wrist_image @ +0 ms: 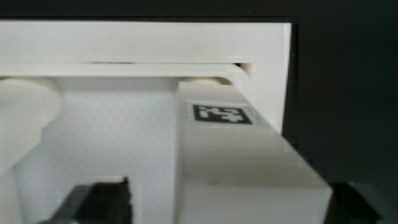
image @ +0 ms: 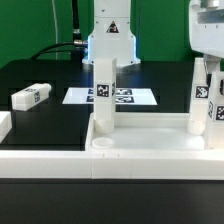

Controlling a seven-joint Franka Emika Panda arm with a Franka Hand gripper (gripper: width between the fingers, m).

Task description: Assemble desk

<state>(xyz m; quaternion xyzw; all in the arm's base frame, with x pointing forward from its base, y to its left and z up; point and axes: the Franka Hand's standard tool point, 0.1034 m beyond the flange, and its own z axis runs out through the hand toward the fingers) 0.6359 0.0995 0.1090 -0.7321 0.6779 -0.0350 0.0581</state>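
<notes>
Outside, the gripper (image: 207, 68) releases a smooth square-section white leg (image: 200, 120) upright in the rimmed top (image: 60, 160), at the exterior view's right; a second leg (image: 103, 95) stands mid-rim, and a loose leg (image: 32, 96) lies on open black bench (image: 40, 75). At the wrist, dark fingers (wrist_image: 103, 200) open around the tagged leg above the top's edge

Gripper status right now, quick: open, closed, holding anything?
Gripper: opening, letting go of the upright leg.
</notes>
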